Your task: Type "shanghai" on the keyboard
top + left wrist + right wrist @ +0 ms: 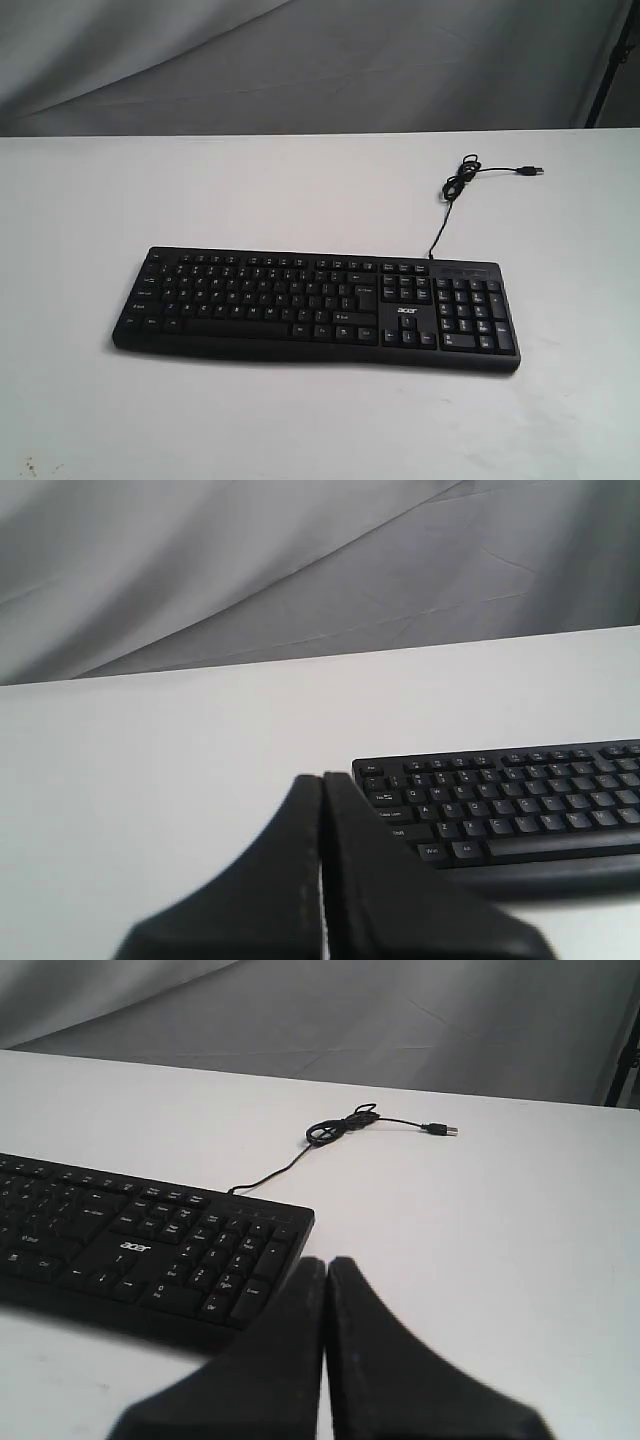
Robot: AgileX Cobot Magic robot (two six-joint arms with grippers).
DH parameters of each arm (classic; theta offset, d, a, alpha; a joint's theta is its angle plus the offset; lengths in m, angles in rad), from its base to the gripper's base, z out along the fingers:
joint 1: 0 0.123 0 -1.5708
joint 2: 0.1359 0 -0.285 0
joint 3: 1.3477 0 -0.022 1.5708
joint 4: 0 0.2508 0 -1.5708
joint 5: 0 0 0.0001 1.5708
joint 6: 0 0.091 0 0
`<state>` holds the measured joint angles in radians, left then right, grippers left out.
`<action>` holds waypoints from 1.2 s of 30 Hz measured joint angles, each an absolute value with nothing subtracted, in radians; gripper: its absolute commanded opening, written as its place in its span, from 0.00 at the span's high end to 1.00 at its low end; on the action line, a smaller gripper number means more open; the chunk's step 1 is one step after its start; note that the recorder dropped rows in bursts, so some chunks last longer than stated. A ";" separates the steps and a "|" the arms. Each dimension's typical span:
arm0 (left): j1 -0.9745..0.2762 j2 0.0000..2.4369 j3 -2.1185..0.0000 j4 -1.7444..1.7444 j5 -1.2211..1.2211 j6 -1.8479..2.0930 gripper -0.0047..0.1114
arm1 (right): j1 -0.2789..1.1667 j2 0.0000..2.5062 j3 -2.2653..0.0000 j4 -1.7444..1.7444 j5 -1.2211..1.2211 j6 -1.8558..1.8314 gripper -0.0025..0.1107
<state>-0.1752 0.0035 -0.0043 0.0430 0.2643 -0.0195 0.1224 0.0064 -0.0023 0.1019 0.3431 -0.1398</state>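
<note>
The wide black keyboard [318, 310] with white-lettered keys, a number pad and a small "acer" logo lies flat across the middle of the white table. Its thin black USB cable [462, 184] coils behind it, the plug lying loose. Neither arm shows in the exterior view. In the left wrist view my left gripper [322, 778] is shut and empty, hovering short of the left end of the keyboard [510, 800]. In the right wrist view my right gripper [327, 1262] is shut and empty, near the number-pad corner of the keyboard [150, 1250].
The white table [300, 190] spreads wide around the keyboard. A grey cloth backdrop [300, 60] hangs behind the table's far edge. A dark stand leg [610, 60] shows at the back right corner.
</note>
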 measured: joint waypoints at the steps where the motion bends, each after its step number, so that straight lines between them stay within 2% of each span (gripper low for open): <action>1: -0.175 0.003 -0.004 0.043 0.264 -0.020 0.96 | 0.122 0.006 -0.002 0.102 0.343 -0.140 0.98; 19: -0.175 0.003 -0.004 0.043 0.264 -0.020 0.96 | 0.122 0.006 -0.013 0.102 0.356 -0.140 0.98; 27: -0.175 0.003 -0.004 0.043 0.264 -0.020 0.96 | 0.122 0.036 -0.288 0.085 0.404 -0.143 0.98; 36: -0.175 0.003 -0.004 0.043 0.264 -0.020 0.96 | 0.122 0.301 -0.458 0.070 0.400 -0.139 0.98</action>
